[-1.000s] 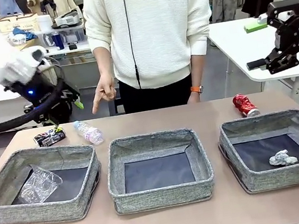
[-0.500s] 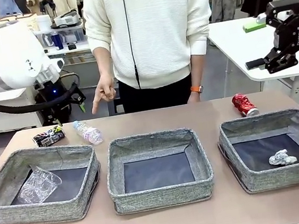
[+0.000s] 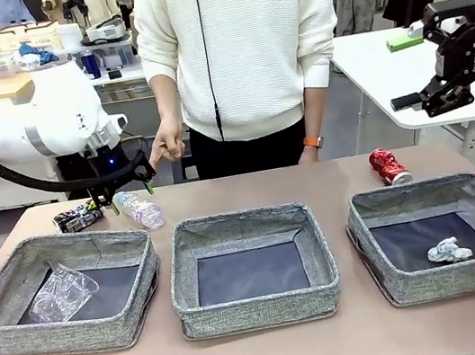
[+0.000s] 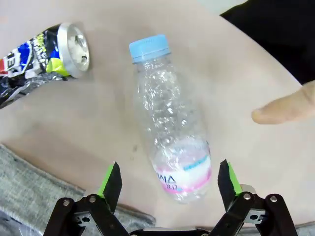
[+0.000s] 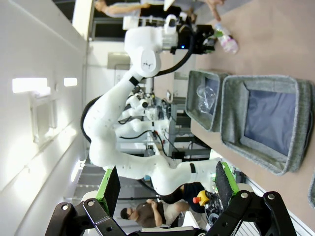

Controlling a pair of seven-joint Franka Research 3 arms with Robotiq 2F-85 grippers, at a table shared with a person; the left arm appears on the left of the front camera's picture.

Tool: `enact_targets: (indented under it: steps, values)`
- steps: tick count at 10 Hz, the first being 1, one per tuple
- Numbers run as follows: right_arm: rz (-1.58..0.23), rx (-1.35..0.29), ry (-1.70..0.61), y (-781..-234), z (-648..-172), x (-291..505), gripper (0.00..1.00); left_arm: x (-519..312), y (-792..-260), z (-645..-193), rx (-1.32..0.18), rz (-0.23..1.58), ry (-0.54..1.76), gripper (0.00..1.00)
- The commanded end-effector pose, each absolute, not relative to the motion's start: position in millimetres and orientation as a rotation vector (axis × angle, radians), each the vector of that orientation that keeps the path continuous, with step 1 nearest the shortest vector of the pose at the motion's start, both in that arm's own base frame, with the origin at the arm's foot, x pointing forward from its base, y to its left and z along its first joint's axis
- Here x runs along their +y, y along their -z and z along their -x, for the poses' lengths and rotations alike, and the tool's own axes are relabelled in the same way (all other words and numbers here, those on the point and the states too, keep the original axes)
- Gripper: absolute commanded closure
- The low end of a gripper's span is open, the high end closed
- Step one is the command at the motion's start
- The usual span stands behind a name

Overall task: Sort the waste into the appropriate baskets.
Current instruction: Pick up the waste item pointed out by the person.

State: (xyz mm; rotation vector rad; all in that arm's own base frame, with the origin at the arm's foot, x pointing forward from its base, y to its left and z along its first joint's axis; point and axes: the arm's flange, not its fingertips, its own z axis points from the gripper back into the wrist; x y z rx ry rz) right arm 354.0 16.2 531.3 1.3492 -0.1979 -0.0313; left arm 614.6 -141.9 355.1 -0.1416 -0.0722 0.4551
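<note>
A clear bottle [image 4: 172, 137] with a blue cap lies on the table behind the left basket [image 3: 63, 334], beside a crushed black can [image 4: 44, 59]. My left gripper [image 4: 170, 179] hovers just above the bottle [image 3: 141, 210], open, its green pads on either side of the bottle's base. A clear plastic cup [image 3: 61, 293] lies in the left basket. The middle basket [image 3: 259, 308] holds nothing. A crumpled paper ball [image 3: 448, 250] lies in the right basket [image 3: 455, 279]. Behind that basket lies a crushed red can [image 3: 389, 166]. High at the right, my right gripper [image 5: 165, 189] is open and holds nothing.
A person stands at the far side, one hand [image 3: 164, 146] pointing down toward the bottle; its fingertip [image 4: 280, 105] is close to my left gripper. A white side table [image 3: 393, 69] stands under my right arm. Bare tabletop runs along the front of the baskets.
My left arm has swung right and down from the far left to just over the bottle. The right arm has not moved. The person's hand still points down.
</note>
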Motion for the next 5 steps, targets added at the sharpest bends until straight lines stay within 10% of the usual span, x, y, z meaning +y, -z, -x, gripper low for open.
enact_targets:
  steps: [1,5]
  values:
    - [-1.343,-0.182,0.044,-534.4,-353.4,16.4,0.0,-136.3,-350.3,-618.6,-0.1,0.139,-0.424,0.0]
    - [-1.343,-0.182,0.044,-534.4,-353.4,16.4,0.0,-139.5,-330.2,-620.4,-0.127,0.128,-0.391,0.0]
